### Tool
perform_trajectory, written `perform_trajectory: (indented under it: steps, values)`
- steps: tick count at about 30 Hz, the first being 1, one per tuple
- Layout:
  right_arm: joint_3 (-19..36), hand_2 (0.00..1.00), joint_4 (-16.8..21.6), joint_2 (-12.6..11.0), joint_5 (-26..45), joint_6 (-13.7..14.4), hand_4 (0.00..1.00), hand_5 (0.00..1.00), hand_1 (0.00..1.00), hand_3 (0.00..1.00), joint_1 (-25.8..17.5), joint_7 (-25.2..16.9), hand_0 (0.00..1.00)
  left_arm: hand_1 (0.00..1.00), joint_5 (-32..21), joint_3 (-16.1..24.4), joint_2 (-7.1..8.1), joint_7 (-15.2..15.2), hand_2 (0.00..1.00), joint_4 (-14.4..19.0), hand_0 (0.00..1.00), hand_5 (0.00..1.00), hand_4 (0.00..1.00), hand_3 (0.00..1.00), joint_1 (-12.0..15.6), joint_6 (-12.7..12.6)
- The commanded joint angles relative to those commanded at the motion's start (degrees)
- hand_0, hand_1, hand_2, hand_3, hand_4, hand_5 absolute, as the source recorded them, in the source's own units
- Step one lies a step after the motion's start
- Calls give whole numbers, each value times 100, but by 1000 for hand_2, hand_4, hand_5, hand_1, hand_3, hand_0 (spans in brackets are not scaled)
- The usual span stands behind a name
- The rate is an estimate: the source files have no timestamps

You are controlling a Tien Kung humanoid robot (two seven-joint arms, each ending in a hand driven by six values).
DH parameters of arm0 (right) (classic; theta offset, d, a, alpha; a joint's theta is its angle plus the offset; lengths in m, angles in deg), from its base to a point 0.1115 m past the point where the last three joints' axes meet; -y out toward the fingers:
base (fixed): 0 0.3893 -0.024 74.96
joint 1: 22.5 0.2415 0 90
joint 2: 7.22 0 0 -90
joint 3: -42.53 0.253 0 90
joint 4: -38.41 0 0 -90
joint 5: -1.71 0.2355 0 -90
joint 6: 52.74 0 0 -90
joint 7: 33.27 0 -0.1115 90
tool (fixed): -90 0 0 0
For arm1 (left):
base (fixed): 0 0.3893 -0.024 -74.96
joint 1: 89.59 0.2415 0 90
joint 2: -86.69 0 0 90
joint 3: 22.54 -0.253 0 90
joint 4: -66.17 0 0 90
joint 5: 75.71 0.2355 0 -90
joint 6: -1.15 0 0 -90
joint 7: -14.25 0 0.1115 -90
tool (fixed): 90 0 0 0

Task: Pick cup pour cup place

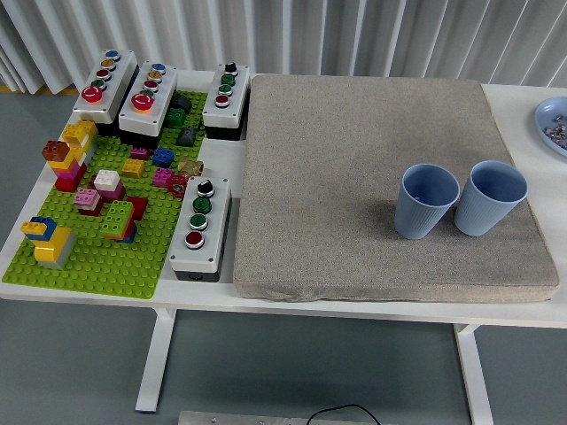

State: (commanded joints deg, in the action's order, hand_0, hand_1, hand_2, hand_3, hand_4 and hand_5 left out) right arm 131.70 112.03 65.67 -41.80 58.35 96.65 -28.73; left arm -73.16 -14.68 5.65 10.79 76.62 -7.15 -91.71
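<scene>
Grey mat under two upright, mouth-up blue cups, side by side; no hand visible.

No text, label, brand, number or sign can be read anywhere in the head view. The two ribbed light-blue plastic cups on the grey-beige fabric mat carry no print. The four white push-button control boxes show only coloured buttons; any markings beside them are too small to make out. The green studded building-brick baseplate and its coloured bricks bear no legible lettering, and the white desk is unmarked.
</scene>
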Motion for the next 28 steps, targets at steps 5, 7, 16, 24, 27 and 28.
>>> perform_trajectory:
  steps: [5, 7, 16, 24, 27, 28]
  values:
    - [13, 711, 11, -5, -43, 16, 758, 888, 759, 756, 4, 19, 879, 728, -12, -8, -2, 4, 737, -2, 699, 927, 488, 628, -4, -2]
    - [13, 710, 11, -4, -46, 18, 755, 896, 763, 755, 3, 23, 882, 728, -14, -9, -1, 4, 736, -2, 699, 927, 488, 626, -3, -1]
    - [24, 710, 31, -14, -92, 1, 754, 895, 764, 755, 3, 62, 885, 727, -11, -10, -9, 8, 736, -4, 699, 928, 488, 627, -14, -1]
    - [2, 711, 50, -7, -138, 143, 755, 884, 764, 755, 8, 35, 885, 728, -12, -9, -12, 10, 736, -5, 699, 929, 488, 627, -11, -1]
    - [-5, 709, 59, -10, -159, 186, 756, 888, 764, 754, 7, 24, 888, 728, -16, -13, -11, 11, 737, -5, 698, 930, 489, 627, -13, 0]
    - [-5, 709, 57, -10, -157, 180, 756, 888, 764, 754, 8, 30, 888, 728, -11, -10, -12, 9, 737, -5, 698, 930, 489, 627, -13, 0]
